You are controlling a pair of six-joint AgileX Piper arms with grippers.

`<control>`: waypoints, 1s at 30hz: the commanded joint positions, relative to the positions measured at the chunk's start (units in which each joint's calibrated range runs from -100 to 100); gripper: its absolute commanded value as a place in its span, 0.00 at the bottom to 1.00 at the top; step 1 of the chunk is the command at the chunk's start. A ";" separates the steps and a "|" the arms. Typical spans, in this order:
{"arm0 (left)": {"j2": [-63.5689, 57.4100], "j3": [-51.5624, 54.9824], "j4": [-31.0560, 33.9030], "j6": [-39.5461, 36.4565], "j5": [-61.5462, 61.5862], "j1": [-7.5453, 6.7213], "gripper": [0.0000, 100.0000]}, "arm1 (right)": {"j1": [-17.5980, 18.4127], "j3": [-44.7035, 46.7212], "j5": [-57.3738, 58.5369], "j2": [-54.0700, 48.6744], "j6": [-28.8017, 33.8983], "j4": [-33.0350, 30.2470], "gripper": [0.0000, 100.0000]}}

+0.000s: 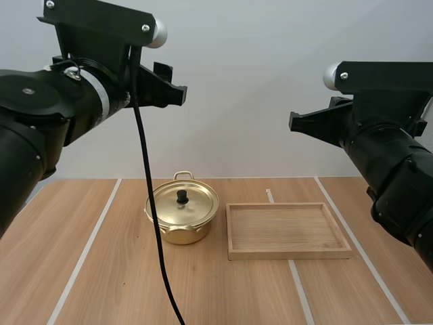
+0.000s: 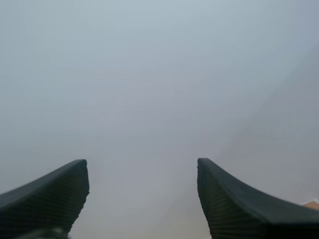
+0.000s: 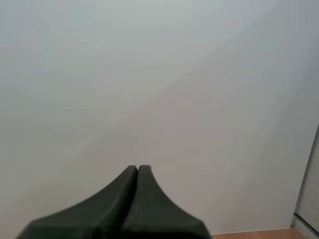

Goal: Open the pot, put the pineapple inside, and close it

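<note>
A gold pot stands on the wooden table, its lid on and a black knob at the lid's centre. Both arms are raised high above the table and point at the pale back wall. My left gripper hangs above and left of the pot; in the left wrist view my left gripper is open, the ribbed fingers far apart with nothing between them. My right gripper is up over the tray's far side; in the right wrist view my right gripper is shut on nothing, one dark wedge.
A shallow wooden tray lies just right of the pot with nothing in it. White tape lines run along the table on both sides. Bare tabletop lies in front of the pot and the tray.
</note>
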 commanded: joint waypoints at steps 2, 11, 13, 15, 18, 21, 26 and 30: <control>-4.41 0.18 0.23 -0.44 -1.05 0.00 1.00 | -0.21 0.03 0.50 -0.43 -0.39 0.11 0.00; -11.28 0.18 13.18 -12.85 4.06 0.00 0.00 | -0.21 0.03 1.14 -0.65 0.97 0.11 0.00; -12.39 0.18 15.12 -15.21 5.31 0.00 0.00 | -0.21 0.03 3.09 -0.98 2.43 0.11 0.00; -13.59 0.18 17.88 -19.03 5.67 0.00 0.00 | -0.21 0.03 5.41 -1.99 3.19 0.11 0.00; -15.15 0.18 23.32 -26.57 6.52 0.00 0.00 | -0.21 0.03 6.61 -3.83 3.59 0.11 0.00; -16.81 1.43 26.23 -30.62 7.97 0.00 0.00 | -0.21 0.03 6.61 -5.47 4.60 0.11 0.00; -20.52 7.06 26.20 -31.90 7.78 0.00 0.00 | -0.21 0.03 6.32 -6.72 4.60 0.11 0.00; -24.09 13.27 26.35 -32.42 6.34 0.00 0.00 | -0.21 0.71 5.67 -6.76 6.05 0.11 0.00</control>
